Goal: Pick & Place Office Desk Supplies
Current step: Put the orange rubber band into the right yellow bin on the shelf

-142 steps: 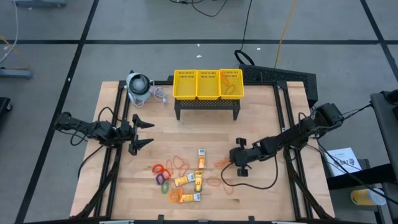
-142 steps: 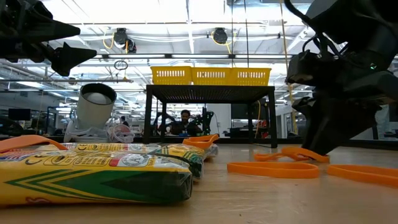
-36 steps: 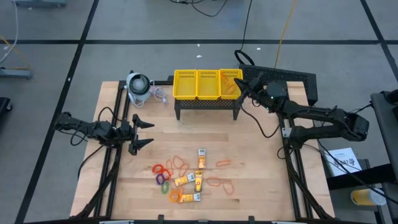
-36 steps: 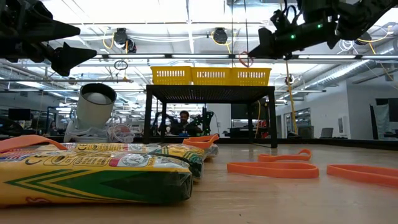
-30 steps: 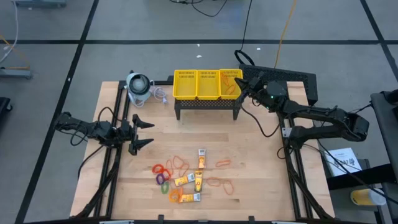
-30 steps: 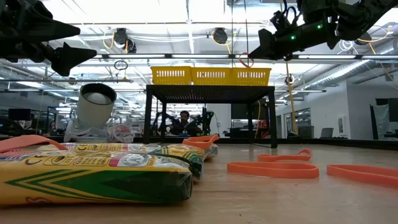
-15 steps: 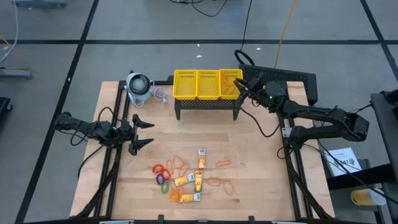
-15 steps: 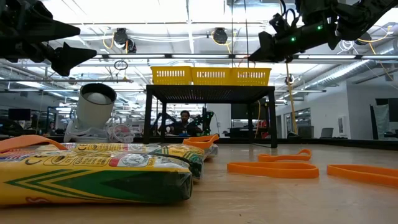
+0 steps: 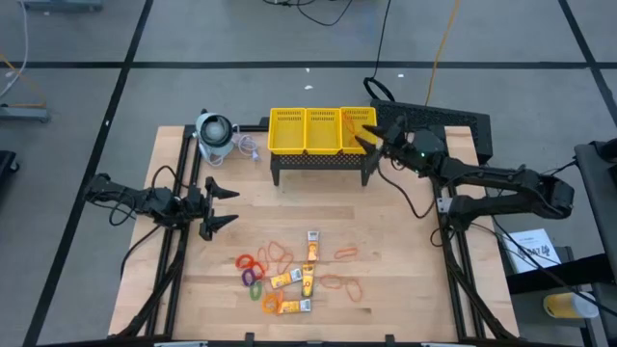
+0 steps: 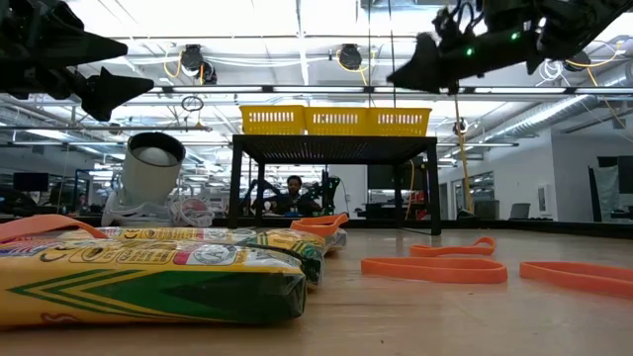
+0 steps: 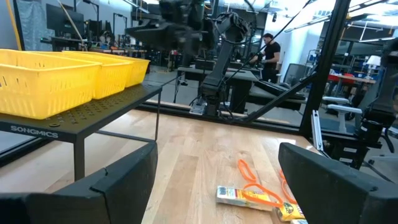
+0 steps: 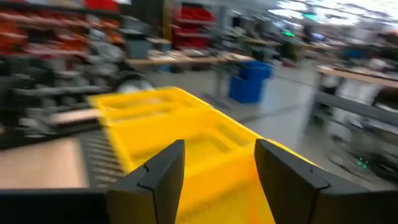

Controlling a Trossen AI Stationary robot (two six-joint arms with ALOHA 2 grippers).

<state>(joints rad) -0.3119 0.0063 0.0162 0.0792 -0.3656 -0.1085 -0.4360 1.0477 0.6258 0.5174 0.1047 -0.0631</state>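
The yellow three-compartment basket (image 9: 323, 130) stands on a black stand at the table's far side. Orange rubber bands (image 9: 359, 127) lie in its right compartment. My right gripper (image 9: 376, 137) hovers open and level over that compartment's right rim, its fingers empty; the right wrist view shows the basket (image 12: 186, 140) below the gripper (image 12: 217, 180). More desk supplies lie flat on the table near the front: rubber bands (image 9: 280, 253), yellow-orange packets (image 9: 307, 278) and coloured rings (image 9: 253, 270). My left gripper (image 9: 220, 207) waits open at the table's left.
A grey-white round device with a cord (image 9: 214, 135) sits at the far left corner, beside the basket. Black frame rails run along both table sides. Bare wood lies between the basket stand and the pile of supplies. People show in the room beyond the table.
My right gripper has opened over the basket's right compartment. The orange rubber band that hung from its fingertips is gone from them. The gripper has turned and moved up from the supplies on the table to the basket's right rim.
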